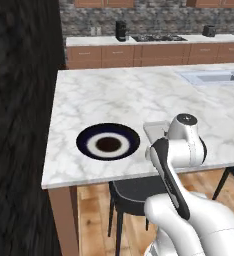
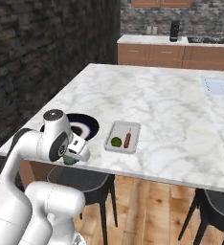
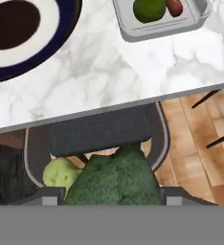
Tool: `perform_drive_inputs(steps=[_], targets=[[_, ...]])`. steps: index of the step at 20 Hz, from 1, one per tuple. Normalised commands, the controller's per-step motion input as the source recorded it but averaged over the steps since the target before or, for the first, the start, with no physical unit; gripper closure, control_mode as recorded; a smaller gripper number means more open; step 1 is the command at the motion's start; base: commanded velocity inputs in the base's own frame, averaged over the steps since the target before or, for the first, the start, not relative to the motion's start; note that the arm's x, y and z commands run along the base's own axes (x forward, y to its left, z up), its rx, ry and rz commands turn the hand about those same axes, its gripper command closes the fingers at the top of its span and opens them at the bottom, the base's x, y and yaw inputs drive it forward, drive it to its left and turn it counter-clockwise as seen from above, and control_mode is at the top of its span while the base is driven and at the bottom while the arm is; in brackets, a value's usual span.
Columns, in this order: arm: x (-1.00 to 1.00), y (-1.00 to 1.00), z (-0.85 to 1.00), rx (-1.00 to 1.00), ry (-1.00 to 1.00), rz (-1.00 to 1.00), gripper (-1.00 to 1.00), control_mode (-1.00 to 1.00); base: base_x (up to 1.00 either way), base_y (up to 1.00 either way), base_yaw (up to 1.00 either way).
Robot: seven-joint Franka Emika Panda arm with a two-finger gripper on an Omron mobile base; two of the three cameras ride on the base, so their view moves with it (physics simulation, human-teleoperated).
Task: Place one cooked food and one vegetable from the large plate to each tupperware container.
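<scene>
Step in hand, by judgement: carriage of a vegetable to a container.

Gripper (image 2: 74,158): off the counter (image 1: 114,92) edge, above the stool (image 3: 97,131); jaws partly parted, clamped on broccoli (image 3: 116,179). Pale green part (image 3: 60,172) beside the head is its stem.

Large plate (image 1: 84,142): near front edge, empty, dark pattern (image 1: 108,144) at centre.

Rectangular container (image 2: 115,128): beside plate, holding green round item (image 2: 116,141) and sausage (image 2: 128,139).

Advice: lift clear of the edge before swinging back over the counter; release low.
</scene>
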Motion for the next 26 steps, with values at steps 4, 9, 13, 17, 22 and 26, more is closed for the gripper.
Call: perform_drive_inputs(steps=[4, 9, 13, 17, 22, 26], targets=[[0.00, 0.00, 0.00, 0.00, 0.00, 0.00, 1.00, 1.00, 0.00, -0.95, 0.00], [0.00, 0.00, 0.00, 0.00, 0.00, 0.00, 1.00, 1.00, 0.00, -0.98, 0.00], [0.00, 0.00, 0.00, 0.00, 0.00, 0.00, 1.00, 1.00, 0.00, -0.98, 0.00], [0.00, 0.00, 0.00, 0.00, 0.00, 0.00, 1.00, 1.00, 0.00, -0.91, 0.00], [0.00, 0.00, 0.00, 0.00, 0.00, 0.00, 1.00, 1.00, 0.00, -0.85, 0.00], [0.00, 0.00, 0.00, 0.00, 0.00, 0.00, 1.00, 1.00, 0.00, -0.83, 0.00]])
